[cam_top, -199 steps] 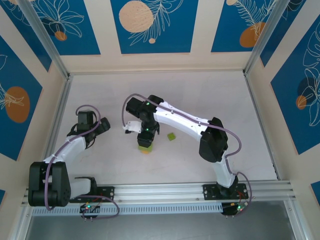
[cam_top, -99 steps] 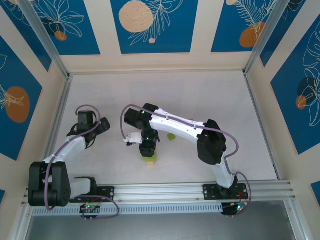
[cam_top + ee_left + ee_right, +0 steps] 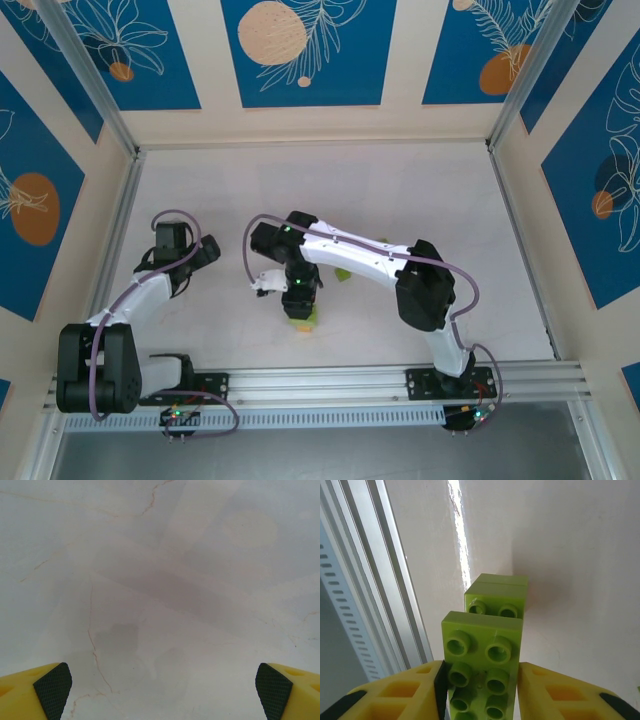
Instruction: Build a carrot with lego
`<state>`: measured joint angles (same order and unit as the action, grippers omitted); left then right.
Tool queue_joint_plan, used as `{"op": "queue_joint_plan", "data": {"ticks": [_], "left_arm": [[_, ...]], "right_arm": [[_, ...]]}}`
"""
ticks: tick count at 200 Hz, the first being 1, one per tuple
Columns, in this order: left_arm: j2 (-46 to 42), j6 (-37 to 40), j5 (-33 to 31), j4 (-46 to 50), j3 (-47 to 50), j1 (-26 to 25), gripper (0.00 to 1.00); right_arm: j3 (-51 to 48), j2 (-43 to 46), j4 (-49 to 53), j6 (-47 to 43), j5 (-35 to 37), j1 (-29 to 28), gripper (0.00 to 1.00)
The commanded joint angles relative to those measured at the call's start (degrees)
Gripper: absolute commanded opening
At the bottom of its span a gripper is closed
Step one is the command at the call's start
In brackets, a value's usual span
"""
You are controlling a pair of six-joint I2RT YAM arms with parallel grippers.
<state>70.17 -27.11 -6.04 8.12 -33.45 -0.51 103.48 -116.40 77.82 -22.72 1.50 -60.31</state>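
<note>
A white table (image 3: 420, 190) bears two loose lime-green bricks (image 3: 342, 274).

Carrot (image 3: 484, 650): stacked lime-green bricks, studs toward wrist cam, front-centre; two loose lime legos (image 3: 343, 273) nearby.

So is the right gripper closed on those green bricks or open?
Opening. In the right wrist view, the right gripper has its fingers at both sides of the lime-green bricks.

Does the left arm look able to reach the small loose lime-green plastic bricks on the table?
Probably not: the right arm lies between them, right gripper opening around the lime-green brick stack.
</note>
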Motion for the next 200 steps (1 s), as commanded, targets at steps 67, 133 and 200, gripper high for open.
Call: {"op": "queue_joint_plan", "data": {"ticks": [67, 133, 200], "left_arm": [[-2.18, -0.4, 0.98, -0.56, 0.67, 0.91, 0.97], [-7.66, 2.5, 13.6, -7.47, 3.67, 0.05, 0.97], [-24.22, 13.18, 25.45, -14.53, 12.05, -16.42, 0.99]], "right_arm": [[-0.17, 5.53, -1.84, 0.11, 0.54, 0.13, 0.7], [2.0, 15.77, -12.8, 9.98, 12.6, 4.75, 0.74], [-11.47, 23.64, -17.94, 30.99, 11.43, 24.83, 0.73]]}}
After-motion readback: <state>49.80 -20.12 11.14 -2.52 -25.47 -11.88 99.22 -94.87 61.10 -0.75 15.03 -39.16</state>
